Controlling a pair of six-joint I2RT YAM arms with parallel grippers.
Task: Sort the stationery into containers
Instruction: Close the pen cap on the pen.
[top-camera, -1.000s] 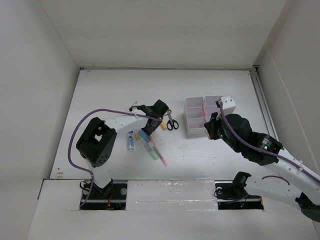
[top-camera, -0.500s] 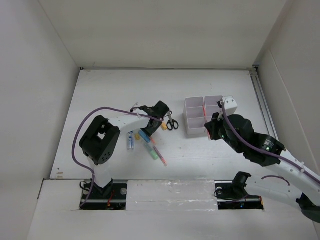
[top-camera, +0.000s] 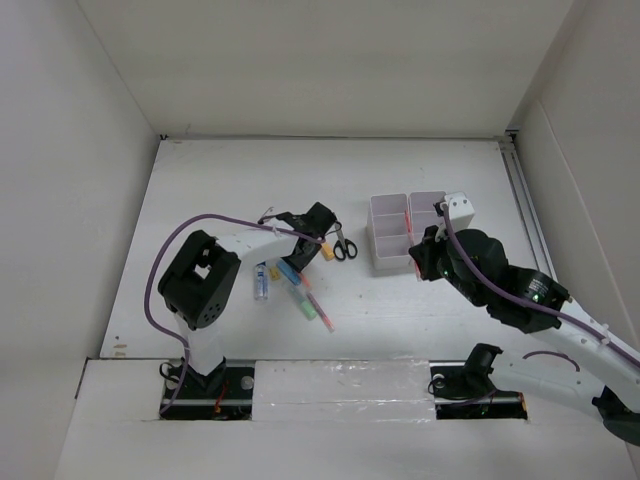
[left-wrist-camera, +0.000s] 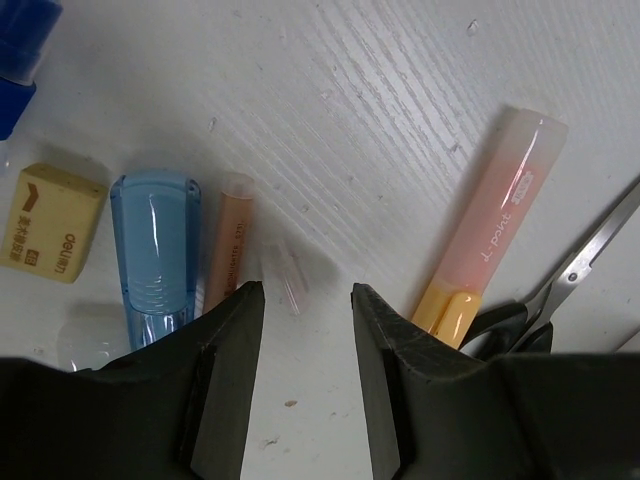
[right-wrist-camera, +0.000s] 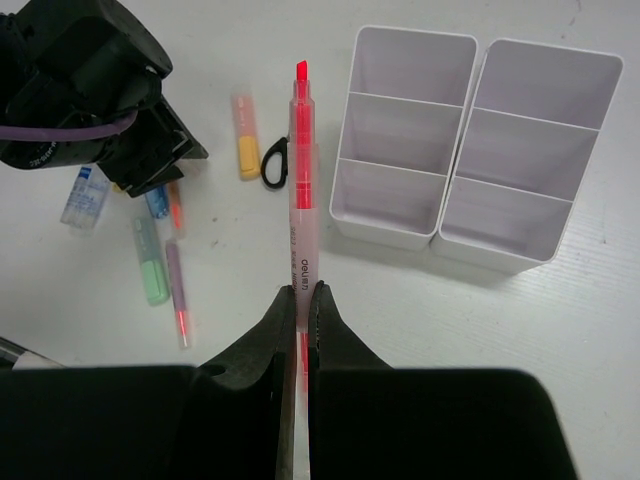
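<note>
My right gripper (right-wrist-camera: 300, 295) is shut on a thin pink pen (right-wrist-camera: 301, 190), held above the table near the two white containers (right-wrist-camera: 400, 232) (right-wrist-camera: 497, 255). From above, the right gripper (top-camera: 418, 262) sits at the containers' (top-camera: 386, 263) near side. My left gripper (left-wrist-camera: 305, 300) hangs open low over bare table, with a blue marker (left-wrist-camera: 150, 255) and a thin orange pen (left-wrist-camera: 228, 235) to its left. To its right lie an orange marker (left-wrist-camera: 495, 225) and the scissors (left-wrist-camera: 565, 285). A green marker (top-camera: 304, 303) and the small bottle (top-camera: 261, 280) lie nearby.
A yellow eraser (left-wrist-camera: 52, 222) lies left of the blue marker. Another pink pen (right-wrist-camera: 177, 290) lies beside the green marker (right-wrist-camera: 152, 275). White walls enclose the table on the left, back and right. The left arm's purple cable (top-camera: 200, 228) arcs over the table.
My left gripper's jaws have narrowed a little while staying over the same spot, and the left arm's elbow shifted slightly. The right gripper, still holding the pen, barely moved.
</note>
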